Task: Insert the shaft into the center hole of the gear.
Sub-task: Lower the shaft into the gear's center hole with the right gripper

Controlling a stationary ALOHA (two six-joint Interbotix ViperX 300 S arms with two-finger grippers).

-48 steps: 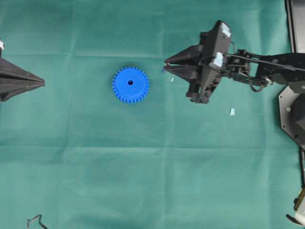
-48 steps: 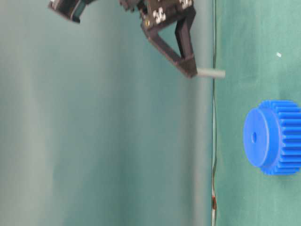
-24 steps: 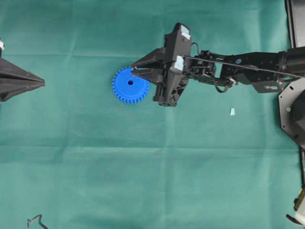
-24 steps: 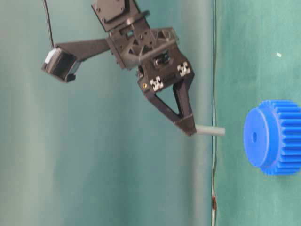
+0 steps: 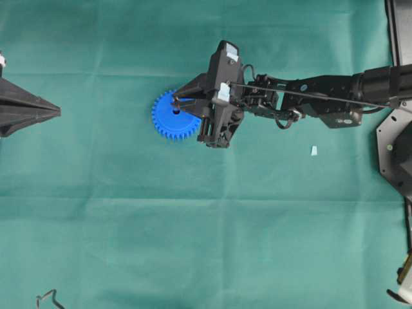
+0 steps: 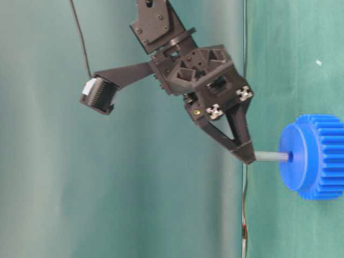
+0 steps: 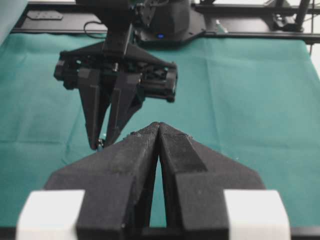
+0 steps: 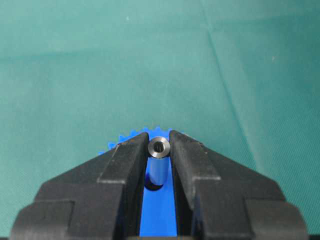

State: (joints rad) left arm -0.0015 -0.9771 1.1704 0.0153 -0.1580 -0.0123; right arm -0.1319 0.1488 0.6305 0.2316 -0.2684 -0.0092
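Note:
The blue gear lies flat on the green cloth, also showing in the table-level view as gear. My right gripper hangs over its middle, shut on the shaft, a short silver-grey pin. The pin's free end meets the center hole. In the right wrist view the shaft stands between both fingers, its lower end at the dark hole in the gear. My left gripper rests at the far left, shut and empty, as gripper shows.
A pale-blue fleck lies on the cloth right of the gear. A bent black wire sits at the bottom left corner. Dark arm bases and frame line the right edge.
My right gripper has carried the shaft leftward from beside the gear to above its middle, and the pin's end now touches the center hole. The left arm has not moved.

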